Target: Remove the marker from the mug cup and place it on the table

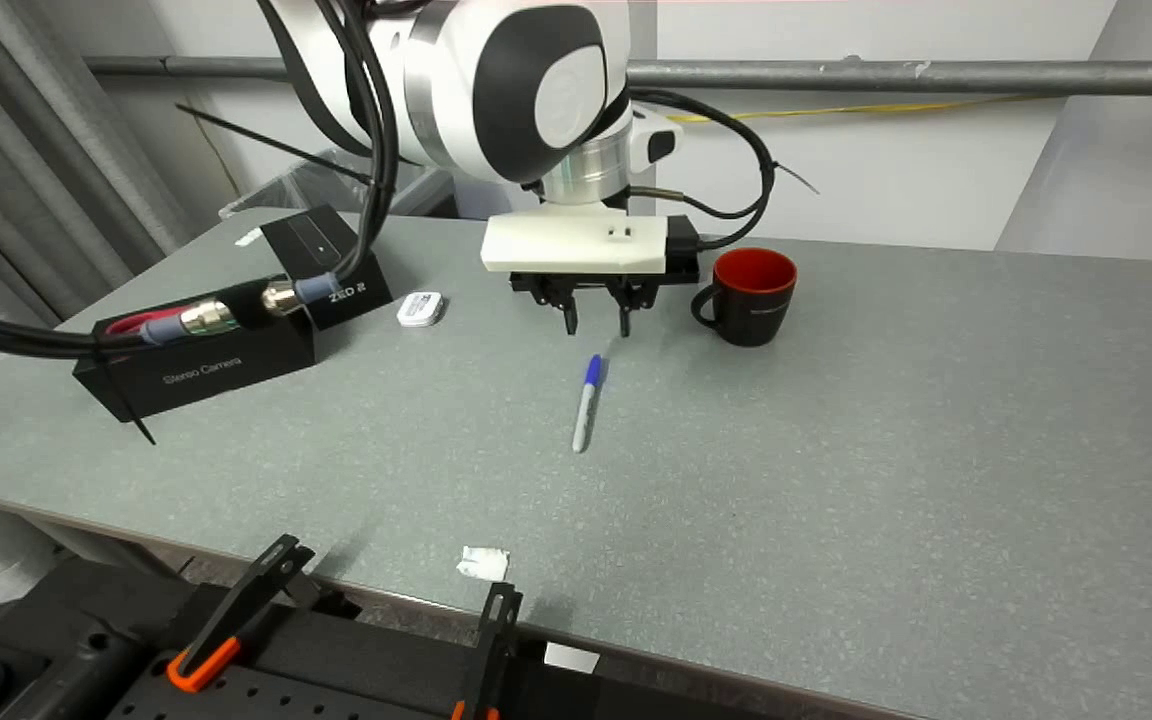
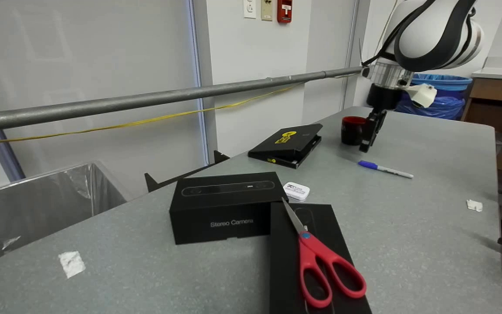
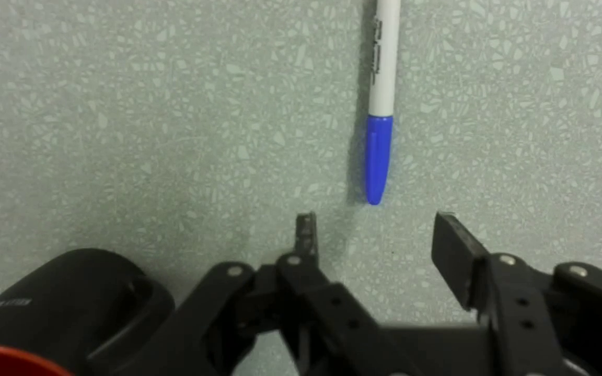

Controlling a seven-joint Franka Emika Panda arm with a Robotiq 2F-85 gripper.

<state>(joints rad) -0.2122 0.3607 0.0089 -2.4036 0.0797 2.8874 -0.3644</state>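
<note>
The marker (image 1: pixel 586 405) lies flat on the grey-green table (image 1: pixel 886 480), outside the mug. It has a blue cap and a whitish body, and also shows in an exterior view (image 2: pixel 386 169) and in the wrist view (image 3: pixel 382 99), where its far end is cut off. The mug cup (image 1: pixel 751 315), dark with a red inside, stands upright on the table and is partly seen in the wrist view (image 3: pixel 66 297). My gripper (image 1: pixel 598 333) is open and empty, beside the mug's handle and just off the marker's cap end. In the wrist view its fingertips (image 3: pixel 375 214) are apart, touching nothing visible.
Black camera boxes (image 2: pixel 229 209) and a white tin (image 2: pixel 296 191) stand on the table. Red scissors (image 2: pixel 316 257) lie on one box. Another black box (image 2: pixel 286 144) lies near the mug. A black mount with clamps (image 1: pixel 336 640) sits at the table's edge; a grey pipe (image 1: pixel 886 77) runs behind.
</note>
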